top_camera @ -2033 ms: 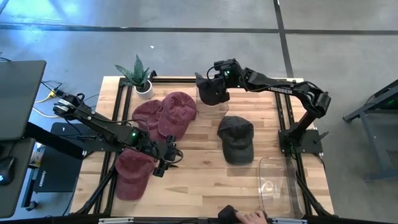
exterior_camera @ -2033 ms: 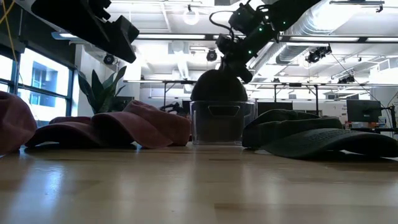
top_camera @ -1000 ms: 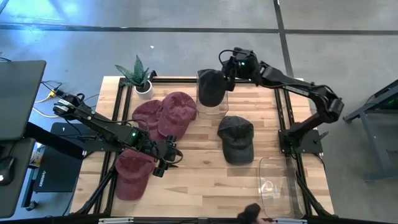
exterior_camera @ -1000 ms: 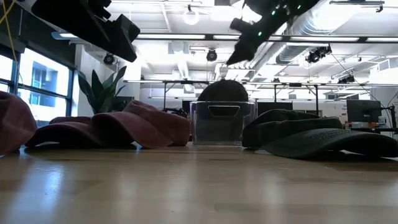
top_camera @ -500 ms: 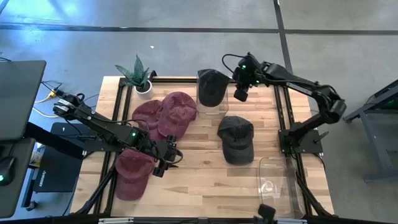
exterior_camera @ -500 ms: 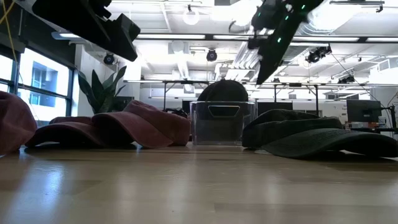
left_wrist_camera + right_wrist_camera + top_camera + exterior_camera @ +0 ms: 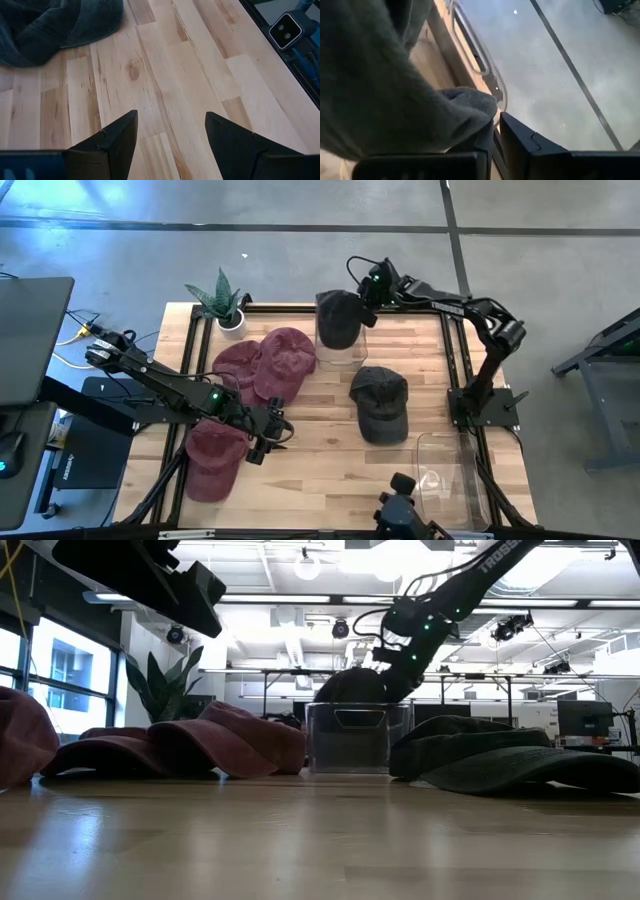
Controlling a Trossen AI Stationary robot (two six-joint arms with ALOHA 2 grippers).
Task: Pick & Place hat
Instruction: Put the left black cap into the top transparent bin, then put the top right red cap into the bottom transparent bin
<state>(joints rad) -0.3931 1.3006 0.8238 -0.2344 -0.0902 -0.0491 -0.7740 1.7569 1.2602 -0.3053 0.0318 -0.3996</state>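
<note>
The dark hat sits in the clear bin at the upper middle of the overhead frame, its crown bulging over the rim. The right gripper is at the hat's upper right edge, and in its wrist view its fingers are nearly closed, with a fold of grey cloth lying at their tips; I can't tell if they really have it pinched.

From the way it folds, the hat looks soft and light, likely to sag and drape rather than hold a shape. I'd guess a pinch on the crown cloth would only bunch it up; the brim or the thicker seam at the edge looks like the firmer place to take hold.

The left gripper hangs at the lower left with its fingers spread wide over bare wood. Red hats and another dark hat lie on the table.
</note>
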